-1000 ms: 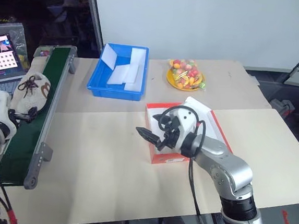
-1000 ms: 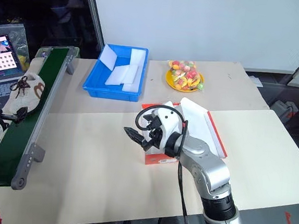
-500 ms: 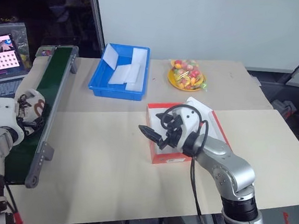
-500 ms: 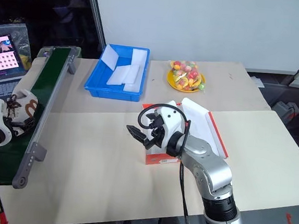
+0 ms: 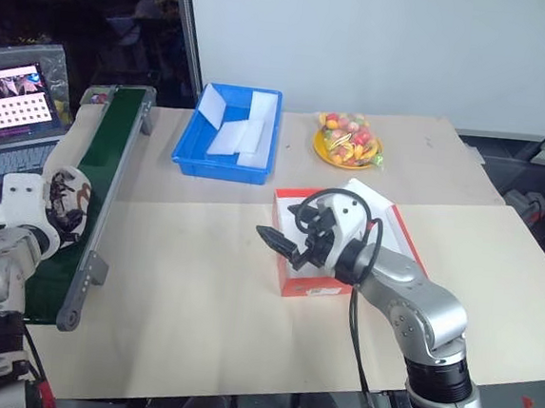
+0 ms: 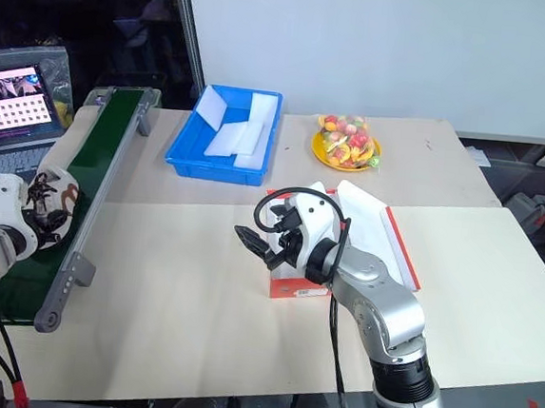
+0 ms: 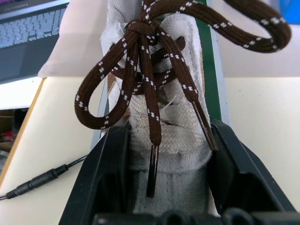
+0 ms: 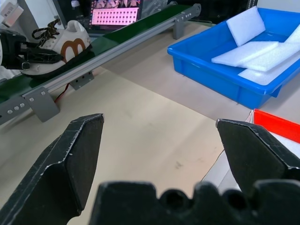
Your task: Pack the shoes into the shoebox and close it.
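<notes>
L gripper (image 7: pixel 161 159) has just clamped onto a shoe (image 5: pixel 65 207) on the green conveyor belt (image 5: pixel 104 165). A sec ago its fingers stood wide, half a sec ago they were part-way in, and now they're pinching the shoe's fabric upper just below the brown laces, one black finger (image 7: pixel 101 173) on each side. The arm has also come in closer and a bit lower toward the belt. So, as I read it, the grab step looks done and the next thing is lift and carry to the box; no shoe is in the box yet as far as I can see.

R gripper (image 5: pixel 283 243) hasn't budged: jaws spread wide, empty, hovering over the table (image 5: pixel 189 283) just in front of the shoebox (image 5: pixel 345 244), pointing roughly toward the belt.

Shoebox sits mid-table, lid flipped open to the right side, white inside showing, partly hidden behind the R arm. It's well apart from the shoe, so it's a long carry across.

Shoe orientation: long axis runs along the belt, more or less. The wrist view looks down the lacing, bow loops on the far end, so the gripper comes in along the shoe's length. It seems upright, sole on the belt. Toe vs heel end I can't tell for sure. The brown side mark shows in the R wrist view.

Blue tray (image 5: pixel 193 149) w/ white slabs and a plate of sweets (image 5: pixel 347 146) sit at the far side, not involved.
</notes>
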